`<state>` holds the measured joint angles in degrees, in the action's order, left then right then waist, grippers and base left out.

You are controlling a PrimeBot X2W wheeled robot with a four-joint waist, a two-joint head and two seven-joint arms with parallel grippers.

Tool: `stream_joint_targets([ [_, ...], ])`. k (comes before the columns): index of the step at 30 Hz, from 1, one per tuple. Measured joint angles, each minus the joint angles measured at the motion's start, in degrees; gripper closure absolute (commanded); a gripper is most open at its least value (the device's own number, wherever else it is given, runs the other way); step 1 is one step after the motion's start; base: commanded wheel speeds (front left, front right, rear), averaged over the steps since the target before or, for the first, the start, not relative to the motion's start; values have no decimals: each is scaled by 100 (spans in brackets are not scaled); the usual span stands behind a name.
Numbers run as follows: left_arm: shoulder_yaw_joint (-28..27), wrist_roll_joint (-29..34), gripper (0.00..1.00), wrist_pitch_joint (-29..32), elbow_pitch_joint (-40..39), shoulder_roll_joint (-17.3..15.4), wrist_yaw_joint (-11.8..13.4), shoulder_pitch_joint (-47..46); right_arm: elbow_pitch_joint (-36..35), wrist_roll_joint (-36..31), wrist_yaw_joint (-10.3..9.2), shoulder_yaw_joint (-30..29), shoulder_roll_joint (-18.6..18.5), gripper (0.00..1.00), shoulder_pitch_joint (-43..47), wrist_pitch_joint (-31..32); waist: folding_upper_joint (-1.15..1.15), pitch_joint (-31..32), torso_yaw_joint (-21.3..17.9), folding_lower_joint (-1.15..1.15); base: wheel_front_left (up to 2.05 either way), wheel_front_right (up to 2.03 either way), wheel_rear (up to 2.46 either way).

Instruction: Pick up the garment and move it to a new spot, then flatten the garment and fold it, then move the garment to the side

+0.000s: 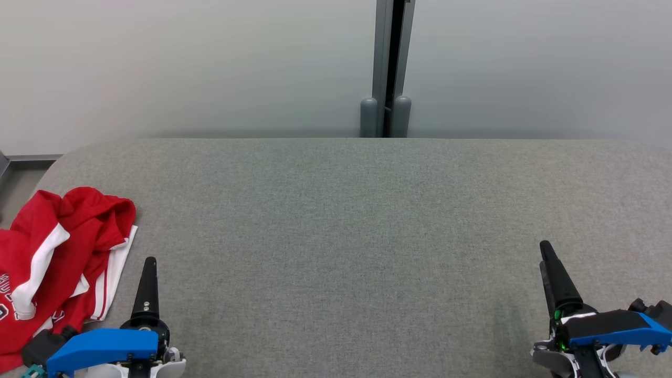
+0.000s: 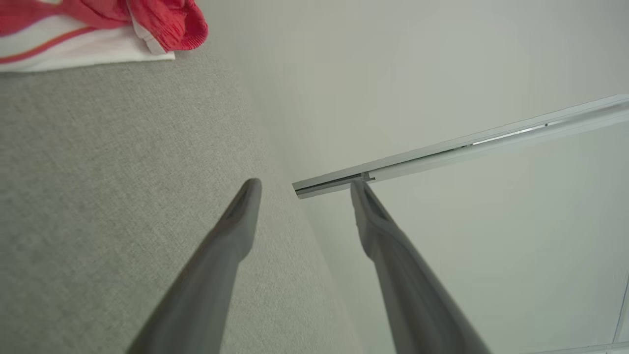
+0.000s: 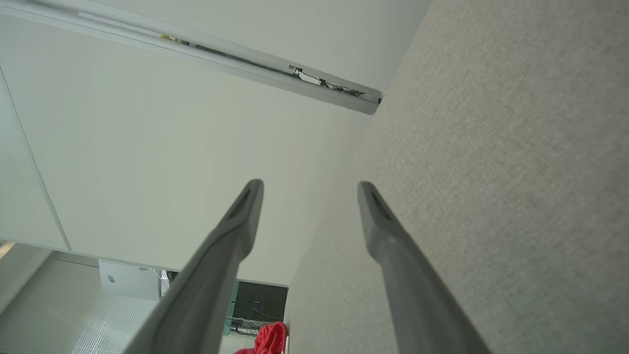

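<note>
Fingers spread and empty, the left gripper (image 2: 304, 183) and right gripper (image 3: 310, 183) hover over the grey fabric table's (image 1: 341, 220) near edge, seemingly poised for the pickup. The crumpled red-and-white jersey (image 1: 63, 252) lies at the left edge, just beside the left gripper.

Red, white-striped garment (image 1: 58, 262); grey table (image 1: 336, 236)

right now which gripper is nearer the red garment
The left gripper: it sits beside the red garment at the table's left end; the right gripper is far across.
</note>
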<state>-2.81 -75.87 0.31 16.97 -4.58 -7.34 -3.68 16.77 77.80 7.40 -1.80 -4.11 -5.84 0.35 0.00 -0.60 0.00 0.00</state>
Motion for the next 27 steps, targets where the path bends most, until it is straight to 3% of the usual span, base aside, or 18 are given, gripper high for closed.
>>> stream_joint_targets([
  [27, 517, 2806, 0, -548, 290, -235, -1, -110, 297, -2775, 0, 278, -13, 0, -204, -548, 0, -20, -4, 0, 0, 0, 0],
])
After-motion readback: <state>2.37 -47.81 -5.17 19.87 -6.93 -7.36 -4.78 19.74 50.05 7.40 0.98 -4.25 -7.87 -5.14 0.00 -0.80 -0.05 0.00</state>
